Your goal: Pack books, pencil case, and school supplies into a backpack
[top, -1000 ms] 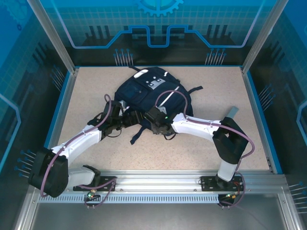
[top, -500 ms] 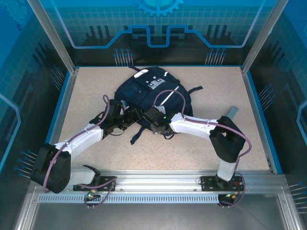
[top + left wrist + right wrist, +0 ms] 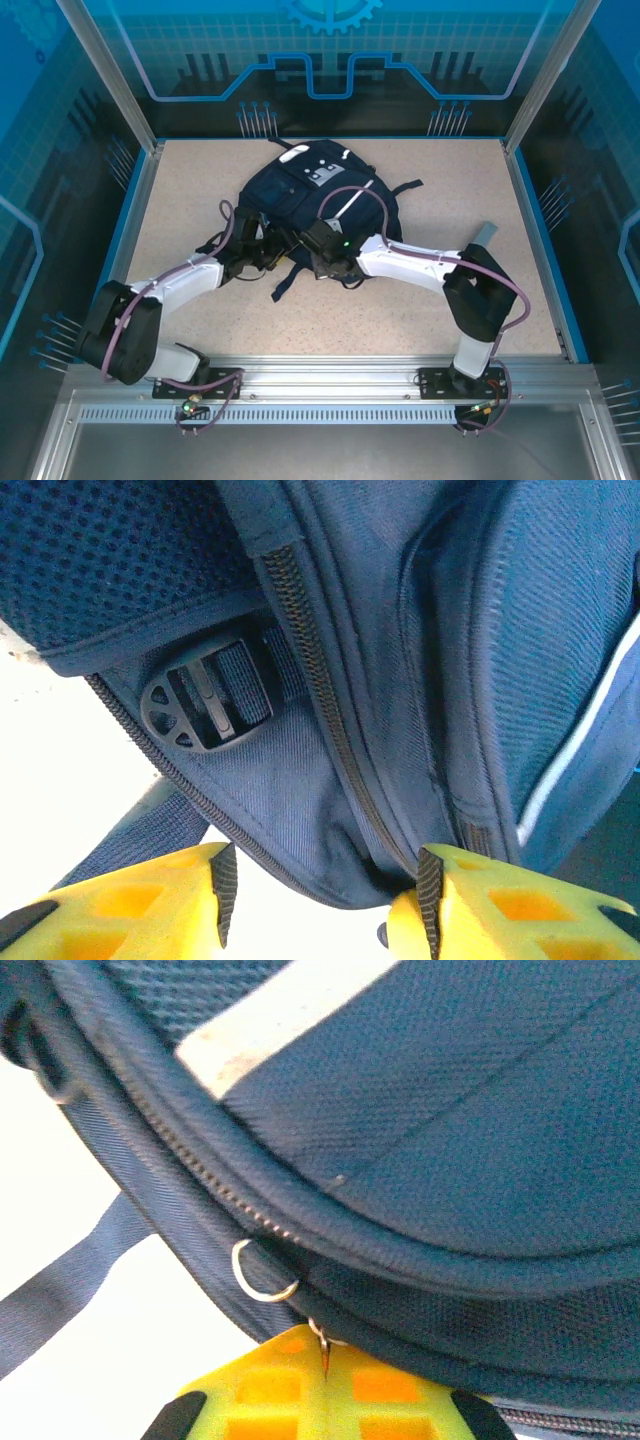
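Top external view: the large navy-blue fabric backpack (image 3: 300, 190) is lying mid-table, nearer the far edge, with speckled beige tabletop (image 3: 430, 310) lying bare on either side. At its near seam the right gripper (image 3: 322, 1365) is pinching a small metal zipper pull (image 3: 321, 1335). Beside it the left gripper (image 3: 320, 885) is straddling the zippered edge, jaws apart.

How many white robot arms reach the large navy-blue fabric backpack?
2. The white left arm comes from the near left to the navy-blue fabric backpack's near-left edge; the white right arm from the near right to its near edge.
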Robot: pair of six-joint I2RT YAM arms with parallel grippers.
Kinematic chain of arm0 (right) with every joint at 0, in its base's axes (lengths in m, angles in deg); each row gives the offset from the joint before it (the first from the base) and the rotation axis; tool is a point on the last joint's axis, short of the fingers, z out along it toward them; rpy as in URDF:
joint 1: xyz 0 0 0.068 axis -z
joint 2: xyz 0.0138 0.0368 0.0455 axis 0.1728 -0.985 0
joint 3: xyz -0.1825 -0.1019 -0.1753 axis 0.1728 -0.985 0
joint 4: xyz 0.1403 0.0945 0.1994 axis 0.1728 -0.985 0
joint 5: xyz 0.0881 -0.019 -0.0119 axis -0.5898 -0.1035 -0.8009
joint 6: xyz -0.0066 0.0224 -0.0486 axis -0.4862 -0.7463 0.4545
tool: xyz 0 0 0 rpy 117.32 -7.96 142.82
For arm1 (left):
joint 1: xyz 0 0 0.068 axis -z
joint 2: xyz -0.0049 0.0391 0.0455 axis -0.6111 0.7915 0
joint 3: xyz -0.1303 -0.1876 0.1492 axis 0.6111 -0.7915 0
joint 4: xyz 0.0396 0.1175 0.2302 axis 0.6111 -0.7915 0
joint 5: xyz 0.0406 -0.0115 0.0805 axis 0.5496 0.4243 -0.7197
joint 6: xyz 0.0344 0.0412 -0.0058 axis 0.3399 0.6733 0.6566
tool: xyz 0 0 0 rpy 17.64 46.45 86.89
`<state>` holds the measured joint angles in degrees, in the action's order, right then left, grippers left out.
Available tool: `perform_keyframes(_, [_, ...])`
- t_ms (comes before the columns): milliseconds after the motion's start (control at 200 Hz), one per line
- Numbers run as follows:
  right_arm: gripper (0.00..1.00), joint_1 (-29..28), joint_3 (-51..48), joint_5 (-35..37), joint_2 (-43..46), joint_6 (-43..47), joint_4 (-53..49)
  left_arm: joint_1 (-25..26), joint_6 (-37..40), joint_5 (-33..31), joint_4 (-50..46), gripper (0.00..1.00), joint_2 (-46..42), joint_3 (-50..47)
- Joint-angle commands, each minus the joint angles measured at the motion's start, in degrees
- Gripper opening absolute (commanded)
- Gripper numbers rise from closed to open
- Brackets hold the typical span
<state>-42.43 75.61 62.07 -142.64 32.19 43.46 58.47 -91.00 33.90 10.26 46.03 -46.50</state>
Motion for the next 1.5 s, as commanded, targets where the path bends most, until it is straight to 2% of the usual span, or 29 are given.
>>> perform_keyframes(0, [0.0, 0.81, -0.92, -4.14, 4.07, 1.94, 3.49, 0.62, -3.07, 1.82, 6.06, 0.51, 1.86, 0.15])
perform_keyframes(185, [0.0, 1.05, -0.95, -5.74, 5.14, 1.8, 3.29, 1.58, -6.72, 3.05, 13.91, 0.52, 5.22, 0.54])
perform_keyframes(280, [0.0, 1.1, -0.77, -6.12, 5.23, 1.43, 3.18, 2.88, -6.25, 2.26, 13.01, 0.51, 6.96, 2.19])
perform_keyframes(460, [0.0, 1.16, 0.12, -5.01, 5.28, -0.01, 1.74, 3.63, -6.88, -1.39, 12.66, 0.35, 8.08, 2.02])
perform_keyframes(610, [0.0, 1.74, 0.77, 0.38, 4.82, -3.45, -4.27, 3.63, -5.76, -5.99, 10.06, 0.16, 6.74, 1.8])
perform_keyframes(755, [0.0, 4.28, -3.97, 3.24, 6.45, -6.8, -7.5, 3.25, -2.52, -8.99, 7.4, 0.07, 5.34, 1.82])
perform_keyframes(915, [0.0, 7.86, -9.24, 5.27, 10.79, -6.1, -7.13, 2.18, -0.76, -9.46, 5.52, 0.0, 4.41, 1.23])
perform_keyframes(1235, [0.0, 17.61, -6.13, 5.07, 9.92, 2.46, -7.47, -0.56, 3.05, -7.53, 1.79, 0.0, 2.11, 1.15])
perform_keyframes(1335, [0.0, 18.81, -3.91, 1.98, 9.63, 5.51, -7.06, -2.85, 5.92, -5.77, -1.45, 0.0, 1.7, 2.37])
perform_keyframes(1421, [0.0, 17.86, -2.89, -4.01, 9.54, 8.9, -4.79, -4.56, 9.06, -5.33, -5.48, 0.0, 1.13, 3.91])
perform_keyframes(1496, [0.0, 15.33, -2.14, -8.05, 8.62, 10.93, -3.15, -5.6, 12.06, -8.25, -11.97, 0.15, -0.02, 5.46])
